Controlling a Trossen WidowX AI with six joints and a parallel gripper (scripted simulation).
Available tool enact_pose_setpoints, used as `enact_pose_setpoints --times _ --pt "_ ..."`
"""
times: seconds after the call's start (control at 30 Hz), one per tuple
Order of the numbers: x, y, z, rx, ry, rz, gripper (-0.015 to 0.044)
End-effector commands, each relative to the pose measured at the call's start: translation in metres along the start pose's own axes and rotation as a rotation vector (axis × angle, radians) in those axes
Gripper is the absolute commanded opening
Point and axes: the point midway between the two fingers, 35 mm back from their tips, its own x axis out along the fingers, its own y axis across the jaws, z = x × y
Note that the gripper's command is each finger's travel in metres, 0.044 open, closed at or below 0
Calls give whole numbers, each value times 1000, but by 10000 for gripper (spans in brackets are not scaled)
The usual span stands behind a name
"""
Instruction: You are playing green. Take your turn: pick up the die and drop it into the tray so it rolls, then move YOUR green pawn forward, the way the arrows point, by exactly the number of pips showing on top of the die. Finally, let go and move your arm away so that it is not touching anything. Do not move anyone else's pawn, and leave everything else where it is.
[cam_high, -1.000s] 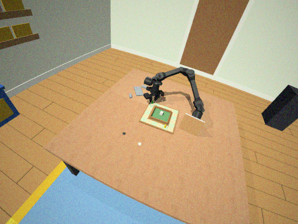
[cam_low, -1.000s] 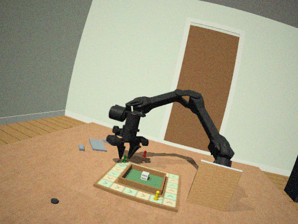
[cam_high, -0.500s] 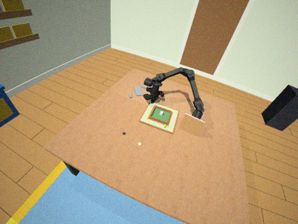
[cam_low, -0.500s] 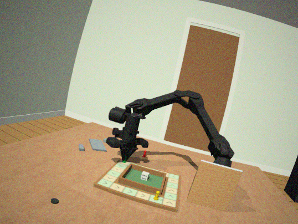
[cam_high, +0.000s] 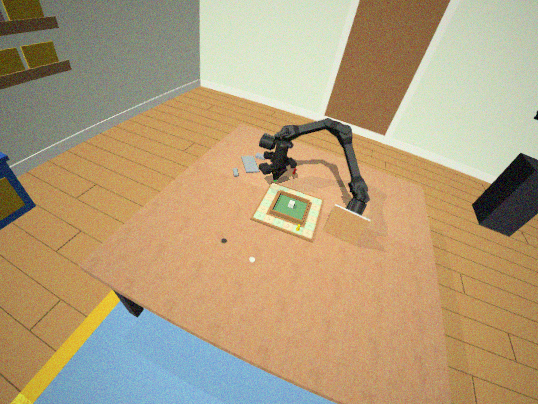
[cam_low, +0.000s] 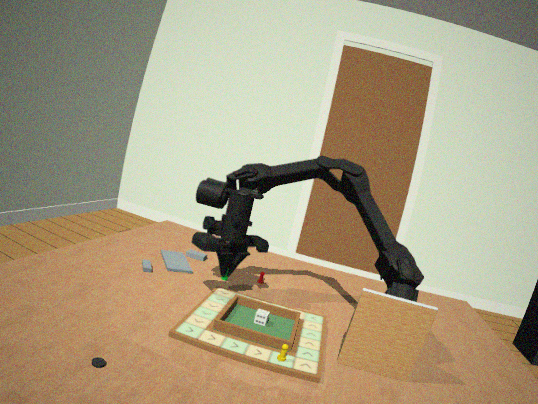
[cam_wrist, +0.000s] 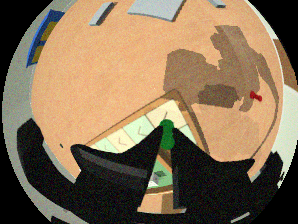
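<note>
My gripper is shut on the green pawn, at the far-left corner of the board. The fingers hide part of the pawn; whether its base touches the board is unclear. The white die lies in the tray; its top pips are hard to read. The yellow pawn stands on the near row, toward the right corner. The red pawn stands off the board, behind it.
A flat grey slab and two small grey blocks lie beyond the gripper. An upright wooden panel stands right of the board, before the arm's base. A black disc and a white disc lie nearer.
</note>
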Motion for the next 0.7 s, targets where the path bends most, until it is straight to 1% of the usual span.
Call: enact_pose_setpoints --times 0.0,0.37,0.5,0.67 --pt "-22 3 1 3 -1 8 0" --pt "-88 -2 -1 8 -2 2 0" --pt "-92 -1 -2 8 -2 2 0" --pt "-82 33 -20 8 1 8 0"
